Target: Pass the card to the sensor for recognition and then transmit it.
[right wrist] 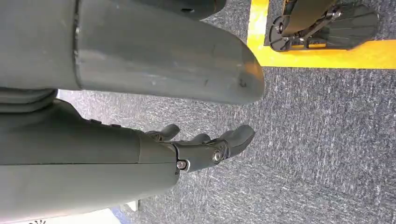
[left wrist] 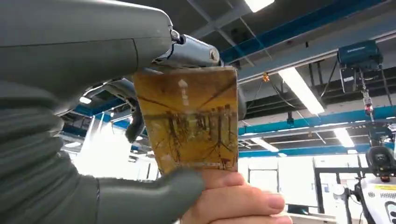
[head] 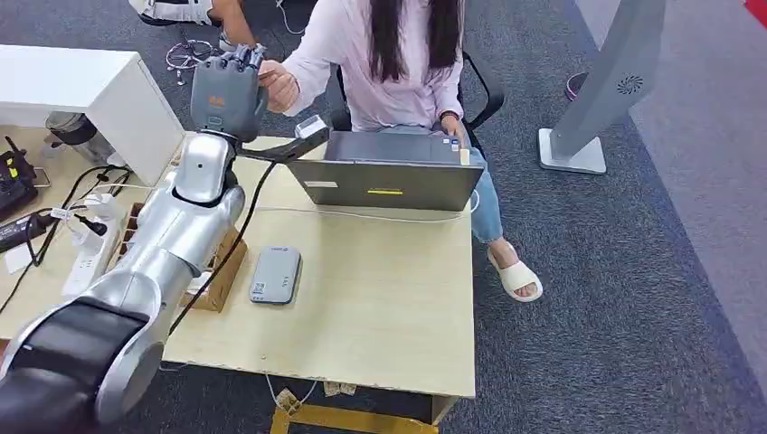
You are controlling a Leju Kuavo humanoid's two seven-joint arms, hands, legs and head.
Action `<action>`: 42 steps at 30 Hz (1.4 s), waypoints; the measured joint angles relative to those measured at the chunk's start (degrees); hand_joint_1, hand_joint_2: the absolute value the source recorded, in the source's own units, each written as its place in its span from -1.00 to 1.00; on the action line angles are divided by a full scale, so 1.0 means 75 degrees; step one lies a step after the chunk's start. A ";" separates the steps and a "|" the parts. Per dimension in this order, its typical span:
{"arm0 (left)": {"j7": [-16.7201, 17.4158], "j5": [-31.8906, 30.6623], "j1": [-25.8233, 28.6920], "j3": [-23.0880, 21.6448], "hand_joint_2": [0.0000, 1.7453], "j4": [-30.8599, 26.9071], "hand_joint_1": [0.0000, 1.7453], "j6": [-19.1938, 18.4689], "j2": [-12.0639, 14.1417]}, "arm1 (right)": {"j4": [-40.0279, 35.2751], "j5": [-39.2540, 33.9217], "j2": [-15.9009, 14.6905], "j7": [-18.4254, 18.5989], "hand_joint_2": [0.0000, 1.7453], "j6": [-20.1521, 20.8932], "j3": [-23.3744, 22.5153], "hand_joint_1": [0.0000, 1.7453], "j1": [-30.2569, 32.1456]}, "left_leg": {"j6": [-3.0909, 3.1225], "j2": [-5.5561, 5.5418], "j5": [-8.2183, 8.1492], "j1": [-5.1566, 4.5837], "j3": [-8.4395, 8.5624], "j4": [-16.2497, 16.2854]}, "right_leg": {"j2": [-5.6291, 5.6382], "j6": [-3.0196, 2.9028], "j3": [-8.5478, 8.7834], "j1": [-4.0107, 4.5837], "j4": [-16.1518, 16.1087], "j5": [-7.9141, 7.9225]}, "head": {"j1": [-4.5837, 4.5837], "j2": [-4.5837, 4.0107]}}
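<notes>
My left hand [head: 228, 90] is raised past the far edge of the table toward a seated person. It pinches a yellow-brown patterned card [left wrist: 191, 121] between its thumb and fingers [left wrist: 191, 51]. The person's hand [left wrist: 238, 200] also grips the card's lower edge, and in the head view that person's hand [head: 280, 89] meets mine. The sensor, a flat grey card reader [head: 275, 275], lies on the wooden table [head: 389, 307] to the right of my left arm. My right hand [right wrist: 210, 147] hangs over grey carpet, fingers loosely apart and holding nothing.
An open grey laptop [head: 389, 176] stands at the table's far edge in front of the person. A wooden box [head: 217, 271] sits beside the reader. Power strips and cables [head: 81, 244] cover the left desk, with a white cabinet [head: 81, 90] behind. A grey stand [head: 597, 99] is at the right.
</notes>
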 joint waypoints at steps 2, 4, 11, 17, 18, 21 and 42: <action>-0.0070 0.0032 0.0010 0.0000 1.00 0.0023 -1.00 0.0064 0.0026 | 0.0000 0.0000 0.0000 0.0000 -1.00 0.0003 0.0000 -1.00 0.0000 | 0.0000 0.0000 0.0000 0.0000 0.0000 0.0000 | 0.0000 0.0000 0.0000 0.0000 0.0000 0.0000 | 0.0003 0.0000; -0.0201 0.0084 0.0055 0.0003 1.00 0.0026 -1.00 0.0178 0.0046 | 0.0003 -0.0003 0.0000 0.0006 -1.00 0.0009 0.0000 -1.00 0.0001 | 0.0000 0.0000 0.0000 0.0000 0.0000 0.0000 | 0.0000 0.0000 0.0000 0.0000 0.0000 0.0000 | 0.0003 0.0000; -0.0980 0.0913 0.0901 0.0023 1.00 -0.0832 -1.00 0.0510 0.0099 | 0.0003 -0.0198 -0.0003 -0.0160 -1.00 -0.0038 0.0003 -1.00 0.0045 | 0.0000 0.0001 -0.0001 -0.0002 0.0000 -0.0001 | 0.0001 0.0000 0.0001 -0.0001 0.0000 -0.0001 | 0.0000 0.0000; -0.1653 0.2023 0.3026 0.0067 1.00 -0.3359 -1.00 0.0513 0.0385 | 0.0012 -0.0644 -0.0009 -0.0557 -1.00 -0.0114 -0.0049 -1.00 0.0276 | 0.0000 0.0019 -0.0015 -0.0002 0.0004 -0.0008 | 0.0019 -0.0001 0.0000 -0.0001 -0.0001 -0.0012 | 0.0003 0.0000; -0.1708 0.2092 0.3444 0.0084 1.00 -0.3827 -1.00 0.0513 0.0483 | 0.0020 -0.0705 -0.0012 -0.0623 -1.00 -0.0114 -0.0081 -1.00 0.0332 | -0.0002 0.0019 -0.0017 -0.0001 0.0003 -0.0008 | 0.0022 0.0000 -0.0001 -0.0001 -0.0001 -0.0015 | 0.0000 0.0000; -0.1909 0.2346 0.4505 0.0219 1.00 -0.4754 -1.00 0.0481 0.0717 | 0.0050 -0.0860 -0.0029 -0.0717 -1.00 -0.0114 -0.0154 -1.00 0.0456 | -0.0001 0.0019 -0.0021 0.0001 0.0001 -0.0012 | 0.0021 -0.0007 -0.0004 -0.0001 -0.0002 -0.0023 | 0.0003 0.0000; -0.1798 0.2212 0.7757 0.1256 1.00 -0.6586 -1.00 -0.3269 0.3141 | 0.0175 -0.1664 -0.0251 -0.0898 -1.00 0.0020 -0.0641 -1.00 0.0660 | -0.0004 0.0014 -0.0016 0.0004 0.0007 -0.0016 | 0.0013 -0.0006 0.0001 0.0002 -0.0002 -0.0025 | 0.0003 0.0000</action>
